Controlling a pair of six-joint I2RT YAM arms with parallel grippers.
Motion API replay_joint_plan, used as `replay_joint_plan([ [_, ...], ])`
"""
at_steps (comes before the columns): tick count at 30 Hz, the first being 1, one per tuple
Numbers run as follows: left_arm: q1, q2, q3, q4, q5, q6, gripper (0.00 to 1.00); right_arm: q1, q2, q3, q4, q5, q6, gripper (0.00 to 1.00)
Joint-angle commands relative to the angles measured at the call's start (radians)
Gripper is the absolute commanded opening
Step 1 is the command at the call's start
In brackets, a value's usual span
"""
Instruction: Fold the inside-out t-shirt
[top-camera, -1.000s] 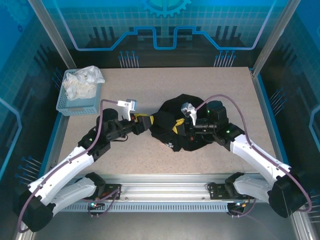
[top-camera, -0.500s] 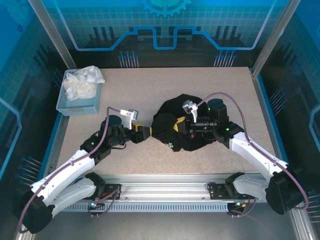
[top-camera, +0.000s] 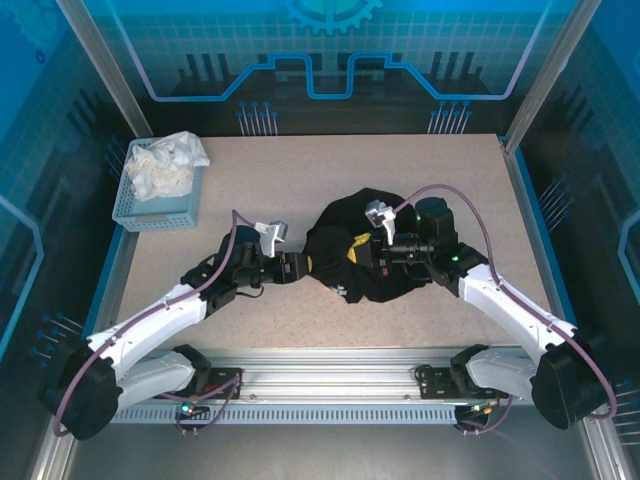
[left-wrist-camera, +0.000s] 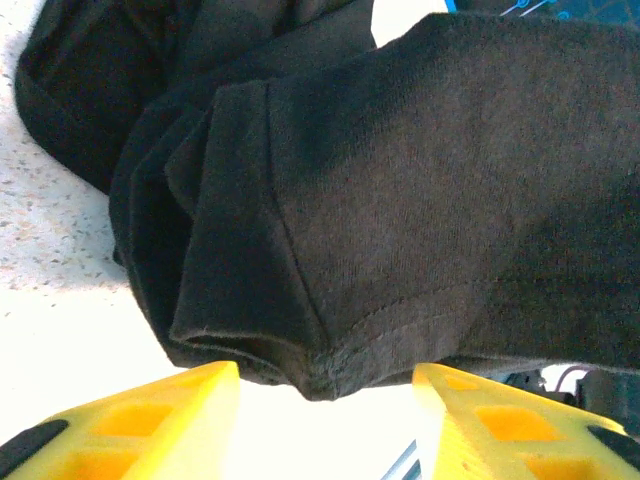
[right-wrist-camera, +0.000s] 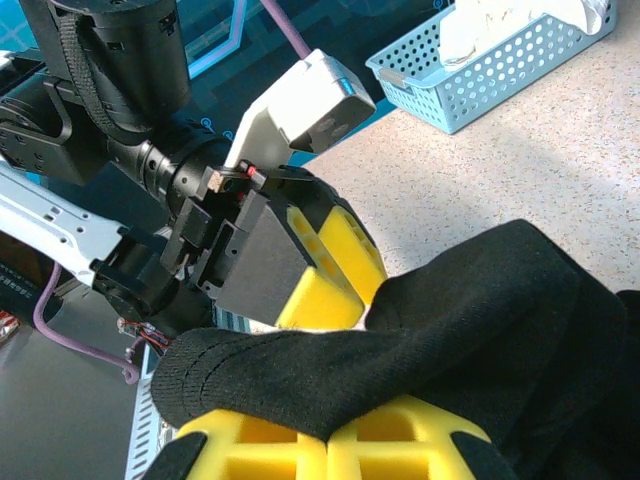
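T-shirt (left-wrist-camera: 400, 200) hem within left gripper (left-wrist-camera: 325, 385)

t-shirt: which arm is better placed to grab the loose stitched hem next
Left. The left gripper, open, straddles the t-shirt hem; the right gripper is shut on another fold of it.

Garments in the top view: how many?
2. The black t-shirt lies bunched at centre; a white cloth sits in the blue basket at far left. That pile may hide more.
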Motion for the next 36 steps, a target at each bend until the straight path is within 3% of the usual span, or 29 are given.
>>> replay_joint_plan([
  [1,0.000,0.027,0.025,0.063,0.042,-0.027,0.44,-0.017,-0.026,0.005,0.004,-0.010,-0.003,0.00],
  [7,0.001,0.084,0.059,0.086,0.062,-0.023,0.29,-0.016,-0.050,-0.010,0.004,-0.012,-0.011,0.00],
  [13,0.022,0.069,0.075,0.115,0.091,-0.029,0.01,-0.023,-0.084,-0.015,-0.124,0.023,-0.120,0.00],
  [19,0.055,-0.048,0.074,0.115,0.202,-0.108,0.00,-0.027,-0.118,-0.032,-0.189,0.086,-0.157,0.00],
  [28,0.109,-0.178,0.105,0.127,0.354,-0.314,0.00,-0.030,-0.103,-0.022,-0.227,0.188,-0.105,0.13],
  [36,0.109,-0.188,0.110,0.126,0.380,-0.348,0.00,-0.028,-0.109,-0.047,-0.277,0.195,-0.102,0.22],
])
